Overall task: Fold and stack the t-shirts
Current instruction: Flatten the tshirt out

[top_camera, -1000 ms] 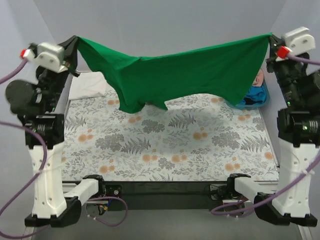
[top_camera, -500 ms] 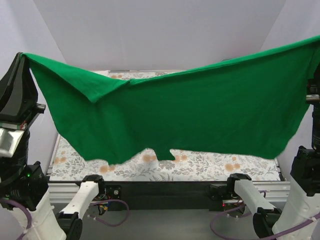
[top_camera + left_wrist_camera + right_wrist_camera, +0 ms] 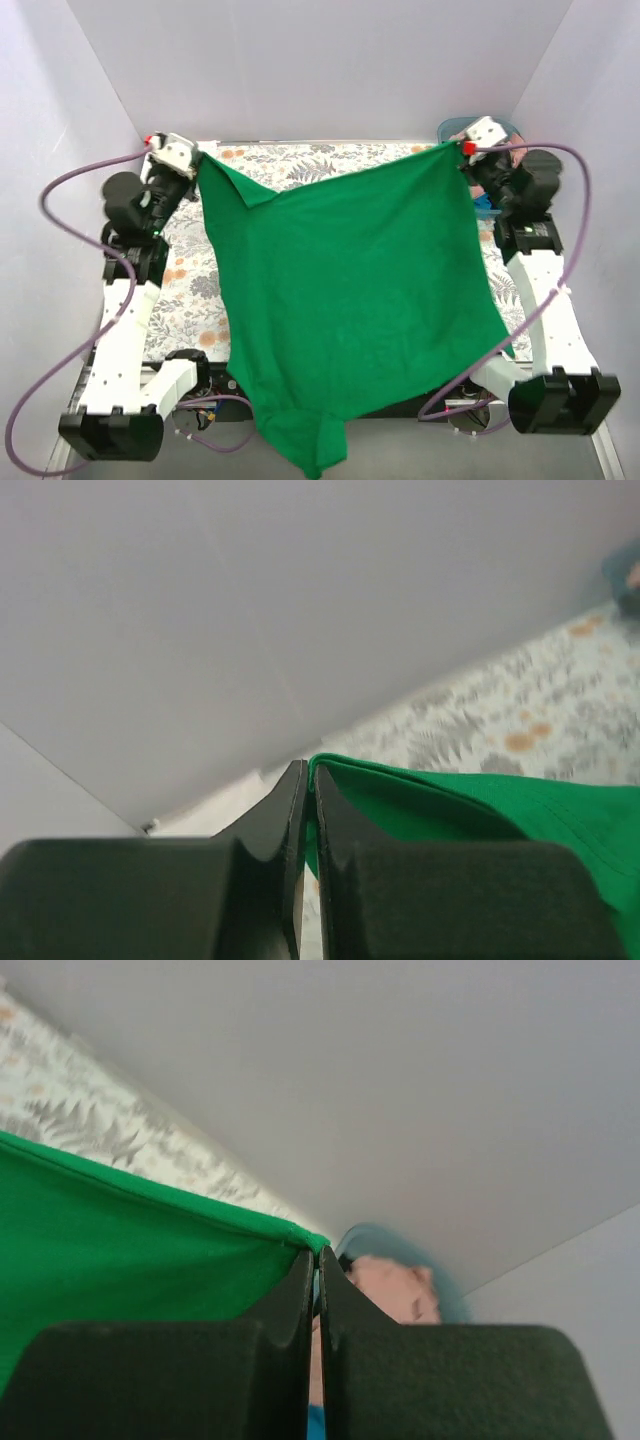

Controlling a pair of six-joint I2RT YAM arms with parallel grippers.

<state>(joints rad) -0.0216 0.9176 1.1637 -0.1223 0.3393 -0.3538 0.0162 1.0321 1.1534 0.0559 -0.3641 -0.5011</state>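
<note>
The bright green t-shirt (image 3: 350, 290) is stretched flat between both grippers over the table, its near end hanging past the front edge. My left gripper (image 3: 192, 160) is shut on its far left corner, seen in the left wrist view (image 3: 312, 772) with green cloth (image 3: 470, 810) pinched between the jaws. My right gripper (image 3: 462, 147) is shut on its far right corner, seen in the right wrist view (image 3: 318, 1252) with the green hem (image 3: 150, 1230) beside it. A salmon-pink shirt (image 3: 390, 1285) lies behind the right gripper.
The floral-patterned table covering (image 3: 190, 270) shows to the left of the shirt and along the back. A blue plastic tub (image 3: 455, 128) stands at the back right corner, also in the right wrist view (image 3: 375, 1238). White walls close in the back and sides.
Both arms have swung the green shirt from hanging high in front of the camera to stretched out towards the back of the table, the body spread across it.
</note>
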